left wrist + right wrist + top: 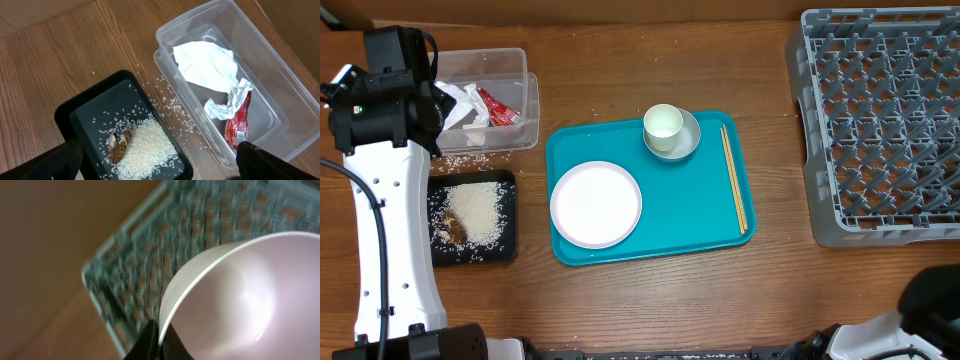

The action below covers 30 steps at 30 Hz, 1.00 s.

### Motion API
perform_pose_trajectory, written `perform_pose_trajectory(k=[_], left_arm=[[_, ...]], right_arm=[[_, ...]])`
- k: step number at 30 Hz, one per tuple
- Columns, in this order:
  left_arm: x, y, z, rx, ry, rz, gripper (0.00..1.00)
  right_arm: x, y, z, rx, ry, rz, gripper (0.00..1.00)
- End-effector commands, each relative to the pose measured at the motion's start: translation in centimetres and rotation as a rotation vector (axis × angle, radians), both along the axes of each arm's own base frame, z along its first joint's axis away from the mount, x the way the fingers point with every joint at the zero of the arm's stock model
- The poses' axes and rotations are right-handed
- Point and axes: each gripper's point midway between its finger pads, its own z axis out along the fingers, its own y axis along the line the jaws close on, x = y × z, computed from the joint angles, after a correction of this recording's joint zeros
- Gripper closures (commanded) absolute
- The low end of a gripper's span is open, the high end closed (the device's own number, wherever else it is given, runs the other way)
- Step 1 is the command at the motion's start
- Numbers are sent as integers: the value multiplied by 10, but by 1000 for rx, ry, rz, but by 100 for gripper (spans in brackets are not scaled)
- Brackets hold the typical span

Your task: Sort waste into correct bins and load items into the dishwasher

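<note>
Only wrist view shows right hand pinching bowl.

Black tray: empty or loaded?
Loaded. A rice pile and a brown food scrap lie inside the black tray; stray grains on the table beside it.

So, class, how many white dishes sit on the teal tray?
3: plate at near left, cup at the far edge, saucer under that cup. None looks hidden.
</note>
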Motion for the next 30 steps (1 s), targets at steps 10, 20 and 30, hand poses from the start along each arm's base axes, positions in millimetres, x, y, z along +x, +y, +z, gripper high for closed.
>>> perform_pose_trajectory(k=[10, 20, 30], left_arm=[[1, 1, -3, -3, 0, 17, 0], [1, 1, -3, -3, 0, 17, 0], [1, 1, -3, -3, 0, 17, 0]], right_arm=[[-5, -83, -30, 92, -274, 250, 96], [-11, -116, -70, 219, -448, 373, 96], [8, -109, -109, 285, -435, 407, 96]])
